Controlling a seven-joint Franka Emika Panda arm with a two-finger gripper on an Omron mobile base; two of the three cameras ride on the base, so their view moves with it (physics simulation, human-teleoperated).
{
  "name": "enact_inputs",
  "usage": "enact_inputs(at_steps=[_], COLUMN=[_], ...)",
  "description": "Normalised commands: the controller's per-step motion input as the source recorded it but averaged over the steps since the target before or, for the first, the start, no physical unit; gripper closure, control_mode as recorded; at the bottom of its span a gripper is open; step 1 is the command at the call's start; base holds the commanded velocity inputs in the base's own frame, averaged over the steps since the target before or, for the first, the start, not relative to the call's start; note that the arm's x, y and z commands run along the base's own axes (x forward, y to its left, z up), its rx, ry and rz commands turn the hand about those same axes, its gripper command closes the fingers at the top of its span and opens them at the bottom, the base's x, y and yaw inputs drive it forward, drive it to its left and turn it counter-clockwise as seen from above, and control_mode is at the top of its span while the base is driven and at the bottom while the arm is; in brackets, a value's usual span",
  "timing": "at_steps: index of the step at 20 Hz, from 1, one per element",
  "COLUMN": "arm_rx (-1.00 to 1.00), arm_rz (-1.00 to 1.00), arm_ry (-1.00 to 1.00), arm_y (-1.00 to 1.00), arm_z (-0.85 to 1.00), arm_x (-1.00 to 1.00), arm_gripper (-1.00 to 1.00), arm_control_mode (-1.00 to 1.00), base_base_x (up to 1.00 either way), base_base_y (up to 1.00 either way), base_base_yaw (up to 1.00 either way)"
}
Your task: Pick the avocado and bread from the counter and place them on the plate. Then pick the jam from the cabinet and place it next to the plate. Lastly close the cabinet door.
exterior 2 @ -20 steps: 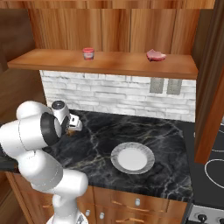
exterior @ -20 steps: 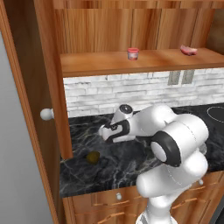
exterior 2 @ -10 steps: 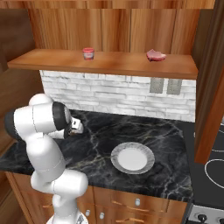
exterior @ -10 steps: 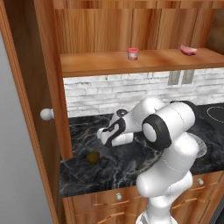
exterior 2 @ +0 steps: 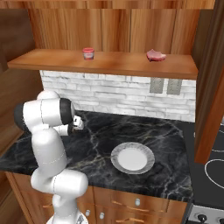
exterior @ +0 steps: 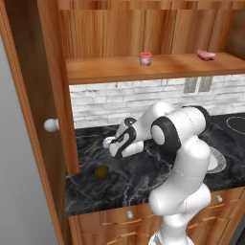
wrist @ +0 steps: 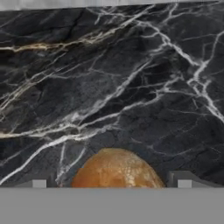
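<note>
- While you read the hand view, note the bread [wrist: 114,168] at the bottom edge, lying on the counter [wrist: 131,87] between the two finger tips [wrist: 38,182].
- Note that the gripper [exterior: 111,143] has its jaws spread wide and released; the tips stand either side of the bread, and you cannot tell whether they touch it.
- Find the gripper in the left base view low over the far left part of the counter [exterior: 134,177], the arm bent down toward it.
- Find the avocado [exterior: 101,172] on the counter, nearer than the gripper and just left of it, close to the open door [exterior: 33,124].
- Check the door's white knob [exterior: 50,125] at counter height.
- Locate the plate [exterior 2: 132,157] well to the right of the arm, lying bare on the counter.
- Locate the jam [exterior 2: 88,53] upright on the cabinet [exterior 2: 105,63] shelf, left of centre.
- Note a pink lump [exterior 2: 155,55] on the same shelf, well right of the jam.
</note>
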Motion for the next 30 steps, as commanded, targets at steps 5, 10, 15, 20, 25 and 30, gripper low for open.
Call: enact_inputs(at_steps=[5,10,15,20,25,30], arm_rx=[0.00,0.00,-0.03,-0.02,-0.02,0.00], arm_rz=[0.00,0.00,0.00,0.00,0.00,0.00], arm_ry=[0.00,0.00,-0.06,-0.20,-0.24,-0.17], arm_y=[0.16,0.06,0.00,0.00,-0.20,-0.46], arm_z=[-0.32,-0.54,-0.37,0.17,0.32,0.18], arm_x=[0.23,-0.07,-0.39,-0.49,-0.55,-0.36], arm_gripper=[1.00,1.00,1.00,1.00,1.00,1.00], arm_control_mode=[-1.00,-1.00,-1.00,-1.00,-1.00,-1.00], base_base_x=[0.00,0.00,0.00,0.00,0.00,0.00], base_base_y=[0.00,0.00,0.00,0.00,0.00,0.00], base_base_yaw=[0.00,0.00,0.00,0.00,0.00,0.00])
